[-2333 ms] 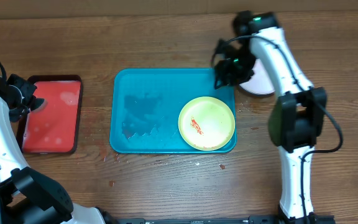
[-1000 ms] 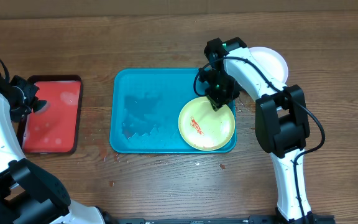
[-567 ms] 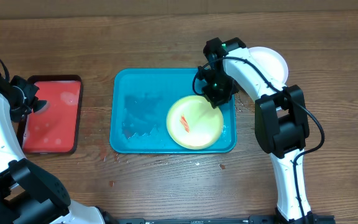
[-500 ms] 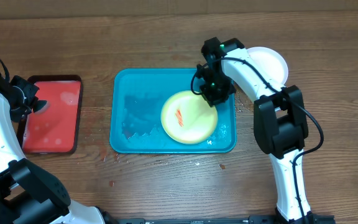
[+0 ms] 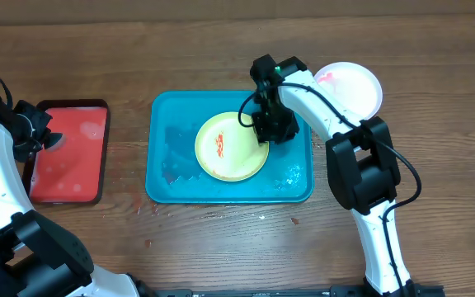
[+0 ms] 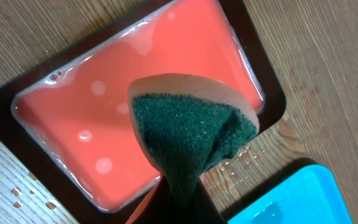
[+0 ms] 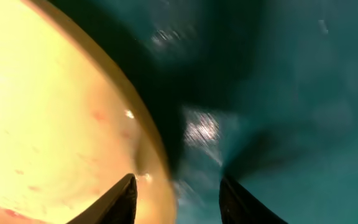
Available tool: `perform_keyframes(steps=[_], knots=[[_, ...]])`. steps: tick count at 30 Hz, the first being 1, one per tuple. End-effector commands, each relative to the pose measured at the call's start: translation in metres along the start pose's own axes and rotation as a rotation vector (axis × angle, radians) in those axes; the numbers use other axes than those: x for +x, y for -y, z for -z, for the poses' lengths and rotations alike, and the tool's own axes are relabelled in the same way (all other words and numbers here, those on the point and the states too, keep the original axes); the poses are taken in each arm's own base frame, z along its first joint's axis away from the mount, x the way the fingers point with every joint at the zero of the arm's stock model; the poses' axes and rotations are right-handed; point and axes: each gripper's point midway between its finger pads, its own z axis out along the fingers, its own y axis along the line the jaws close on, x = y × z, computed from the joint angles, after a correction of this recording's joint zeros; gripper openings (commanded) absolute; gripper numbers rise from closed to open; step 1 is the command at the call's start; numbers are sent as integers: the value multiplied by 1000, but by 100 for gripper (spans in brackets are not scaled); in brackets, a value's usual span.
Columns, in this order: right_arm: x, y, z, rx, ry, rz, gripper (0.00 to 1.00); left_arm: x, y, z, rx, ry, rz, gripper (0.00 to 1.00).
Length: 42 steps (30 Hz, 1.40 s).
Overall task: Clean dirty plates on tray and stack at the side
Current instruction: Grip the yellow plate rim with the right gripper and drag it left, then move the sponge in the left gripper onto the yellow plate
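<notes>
The yellow-green plate [image 5: 229, 148] with a red sauce smear lies in the middle of the teal tray [image 5: 165, 124]. My right gripper [image 5: 264, 132] is open and low at the plate's right edge. In the right wrist view its fingers [image 7: 178, 193] straddle the plate's rim [image 7: 48, 118], one over the plate, one over the wet tray floor [image 7: 291, 93]. A white plate [image 5: 349, 87] with a red smear sits off the tray at the back right. The pale blue plate is not visible. My left gripper [image 5: 44, 136] is shut on a green sponge [image 6: 191, 130].
The red tray with a dark rim [image 5: 68, 165] holds soapy liquid at the far left, under the sponge; it also shows in the left wrist view [image 6: 73, 118]. Water lies on the teal tray's left half and right corner. Droplets dot the wood in front.
My right gripper came from the white plate down to the yellow-green plate and slid it left, from the tray's right front corner to the middle. The left arm has not moved.
</notes>
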Motion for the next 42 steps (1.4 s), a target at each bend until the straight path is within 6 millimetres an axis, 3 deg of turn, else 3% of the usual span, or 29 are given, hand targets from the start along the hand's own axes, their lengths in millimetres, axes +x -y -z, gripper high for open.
perform_keyframes(steps=[1, 8, 11, 12, 13, 18, 22, 27, 31, 38, 42], knots=[[5, 2, 11, 7, 6, -78, 43, 2, 7, 0, 37, -18, -24, 4], [5, -2, -10, 5, 15, -70, 43, 8, 20, 0, 95, -43, -71, 4], [0, -1, -20, -1, 40, -108, 30, 11, 29, 1, 133, -51, -110, 4], [-3, -1, -21, -5, 52, -116, 18, 12, 32, 1, 141, -53, -116, 4], [-6, -1, -21, -10, 65, -128, 13, 13, 34, 1, 145, -56, -121, 4], [-19, -8, -20, -43, 114, -170, 4, 28, 54, 1, 193, -86, -196, 4], [-33, -17, -18, -83, 169, -287, 4, 58, 89, 2, 260, -132, -327, 4], [-47, -36, -15, -157, 220, -255, 4, 101, 130, -10, 291, -186, -471, 4], [-51, -45, -14, -159, 251, -150, 4, 142, 157, -34, 298, -250, -591, 4], [-43, -54, -16, -138, 242, 114, 4, 211, 185, -77, 300, -351, -794, 4], [-42, -55, -16, -144, 239, 121, 22, 232, 193, -81, 309, -368, -861, 4]])
